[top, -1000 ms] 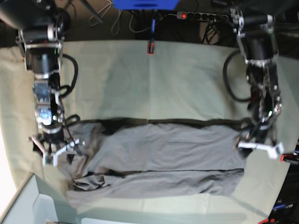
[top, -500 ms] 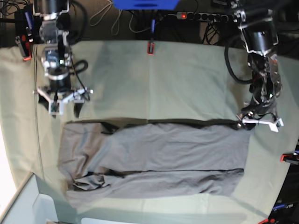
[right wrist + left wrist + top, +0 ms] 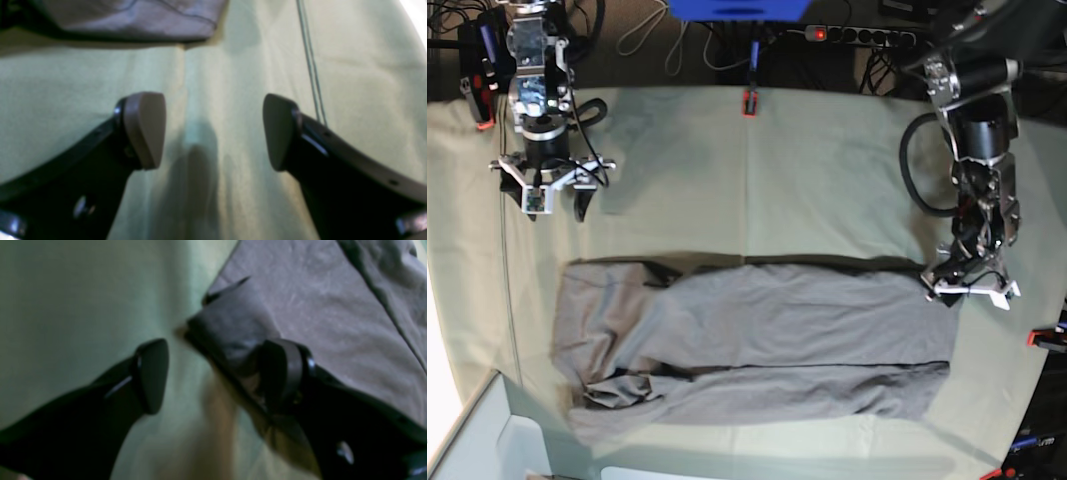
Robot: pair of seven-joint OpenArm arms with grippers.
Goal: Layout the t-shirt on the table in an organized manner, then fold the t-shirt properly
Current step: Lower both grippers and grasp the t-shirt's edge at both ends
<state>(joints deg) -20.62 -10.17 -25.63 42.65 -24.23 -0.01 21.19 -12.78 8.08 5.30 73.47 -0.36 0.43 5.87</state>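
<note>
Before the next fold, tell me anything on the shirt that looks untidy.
The t-shirt lies folded in a long band on the table, but its end nearest the right arm is bunched: a crumpled lump of cloth breaks the otherwise straight lower edge.

bare table (image 3: 827, 170) beyond t-shirt (image 3: 767, 340), red clip (image 3: 750, 102) at far edge

The t-shirt (image 3: 767, 340), dark grey, lies flat on the near half of the table (image 3: 827, 170) as a long band running left to right, its long sides folded inward so a dark fold line crosses its near part. Its left end is rumpled, with a bunched flap at the near left corner, while the right end is squarer. The table is covered in pale sage-green cloth with faint creases.
</note>
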